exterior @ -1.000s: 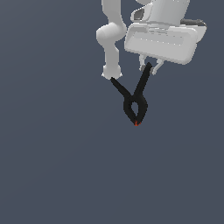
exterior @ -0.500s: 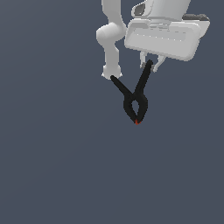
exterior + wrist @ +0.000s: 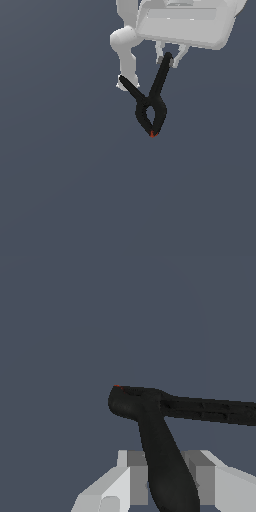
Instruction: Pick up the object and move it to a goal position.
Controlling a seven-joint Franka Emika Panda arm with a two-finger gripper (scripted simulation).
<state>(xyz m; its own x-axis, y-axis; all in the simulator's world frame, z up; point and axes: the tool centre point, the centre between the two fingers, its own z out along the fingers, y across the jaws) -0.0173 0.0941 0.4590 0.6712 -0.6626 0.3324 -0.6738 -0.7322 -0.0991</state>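
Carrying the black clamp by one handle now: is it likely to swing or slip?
The clamp looks rigid and probably light. The gripper pinches only one thin handle end, so the loop and red tip hang off-centre; it may pivot under quick moves. Smooth plastic could slip.

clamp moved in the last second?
Yes. The clamp, hanging from the gripper, has moved up and a little left in the exterior view; the still white arm link behind it confirms this.

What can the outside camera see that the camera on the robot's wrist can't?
Only the exterior view shows the white arm and the whole clamp hanging with its red tip pointing down and one handle sticking out free. Only the wrist view shows, up close, the jaws' grey pads pressed on either side of the other handle. Both show the black clamp, held by the gripper, over plain grey background.
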